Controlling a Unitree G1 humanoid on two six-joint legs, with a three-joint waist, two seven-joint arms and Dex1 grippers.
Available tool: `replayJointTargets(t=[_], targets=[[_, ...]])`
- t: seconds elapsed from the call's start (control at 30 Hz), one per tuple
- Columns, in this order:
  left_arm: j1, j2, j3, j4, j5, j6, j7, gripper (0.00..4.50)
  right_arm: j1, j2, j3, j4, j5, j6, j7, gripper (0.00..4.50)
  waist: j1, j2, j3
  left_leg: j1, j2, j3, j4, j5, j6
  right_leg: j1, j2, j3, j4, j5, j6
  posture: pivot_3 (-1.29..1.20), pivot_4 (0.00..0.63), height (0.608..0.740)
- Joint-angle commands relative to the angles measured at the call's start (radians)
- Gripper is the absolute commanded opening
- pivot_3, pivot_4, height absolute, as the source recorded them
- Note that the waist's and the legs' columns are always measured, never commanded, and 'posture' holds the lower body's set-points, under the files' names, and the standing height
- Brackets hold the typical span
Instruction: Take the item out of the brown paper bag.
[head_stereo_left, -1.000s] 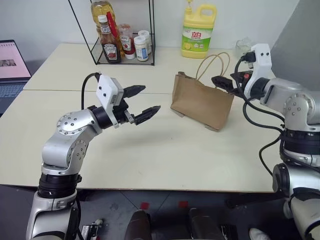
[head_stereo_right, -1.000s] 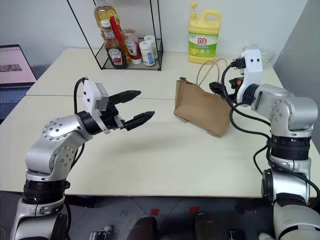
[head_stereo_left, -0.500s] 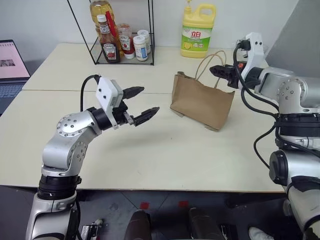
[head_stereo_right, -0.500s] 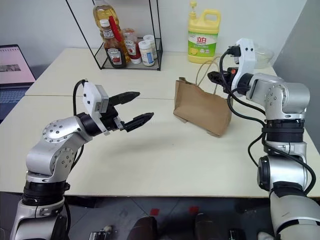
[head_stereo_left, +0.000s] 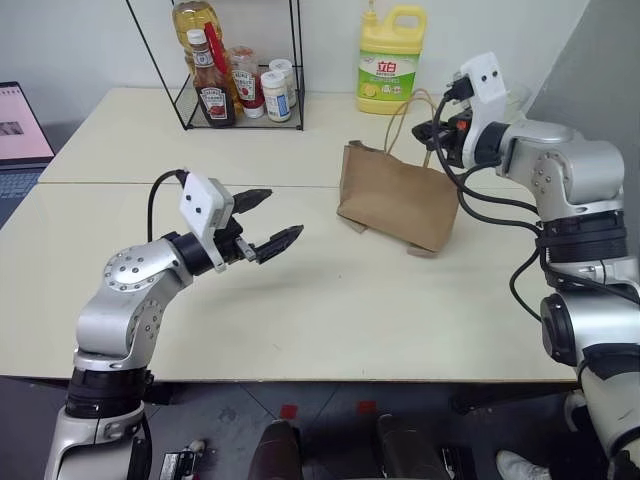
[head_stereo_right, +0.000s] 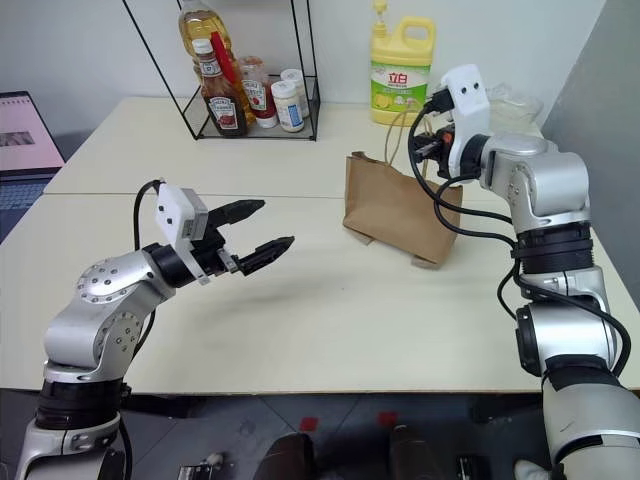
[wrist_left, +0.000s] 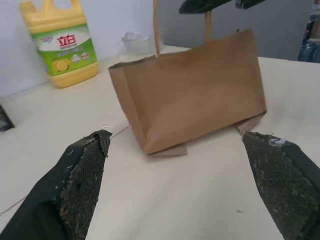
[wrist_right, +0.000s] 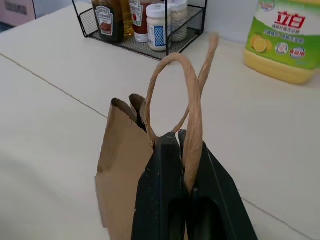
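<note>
The right hand is clenched on a cord handle of the brown paper bag, which stands just right of centre on the bench. The left hand hovers released, well left of the bag.

Bare table lies open before the brown paper bag; detergent jug and wire rack crowd behind.

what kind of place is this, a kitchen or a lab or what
Probably an office or lab staged as a kitchen: pale tables pushed together, a wire rack of sauce bottles, a detergent jug, and a laptop at the edge.
</note>
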Motion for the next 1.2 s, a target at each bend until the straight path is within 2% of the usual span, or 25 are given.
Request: replayJointTargets(t=[0.03,0.27,0.57,0.93,1.2], targets=[[0.042,0.015,0.063,-0.07,-0.025,0.013,0.024,4.5,-0.101,0.004,0.03,0.034,-0.059,-0.131,0.053,0.04,0.0,0.0,0.0,0.0,0.0,0.0,0.0,0.0,0.0,0.0,0.0,0.0,0.0,0.0,0.0,0.0,0.15,0.74],[0.127,0.01,0.121,-0.15,-0.068,0.072,0.084,4.5,-0.238,0.081,0.068,0.222,-0.139,-0.298,0.101,0.04,-0.002,0.0,0.001,-0.001,0.0,0.0,-0.001,0.0,0.0,-0.001,0.0,-0.001,0.0,0.0,0.0,0.0,0.15,0.74],[0.254,-0.008,0.151,-0.197,-0.078,0.055,0.11,4.5,-0.337,0.201,0.057,0.341,-0.169,-0.385,0.104,0.04,-0.003,0.001,0.001,-0.001,0.0,0.0,-0.001,0.0,0.0,-0.001,-0.001,-0.002,-0.001,0.0,0.0,0.0,0.15,0.74],[0.289,-0.013,0.145,-0.204,-0.064,0.022,0.124,4.5,-0.379,0.329,0.031,0.4,-0.181,-0.367,0.038,0.04,-0.002,0.001,0.002,-0.003,0.0,-0.006,-0.001,0.0,-0.001,-0.001,-0.002,-0.008,-0.001,0.0,-0.001,0.0,0.15,0.74],[0.26,-0.011,0.122,-0.212,-0.063,0.035,0.141,4.5,-0.37,0.374,0.015,0.411,-0.188,-0.341,-0.032,0.04,-0.002,0.002,0.002,-0.006,0.0,-0.01,-0.001,0.0,-0.001,-0.001,-0.002,-0.012,-0.001,0.0,-0.002,0.0,0.15,0.74]])
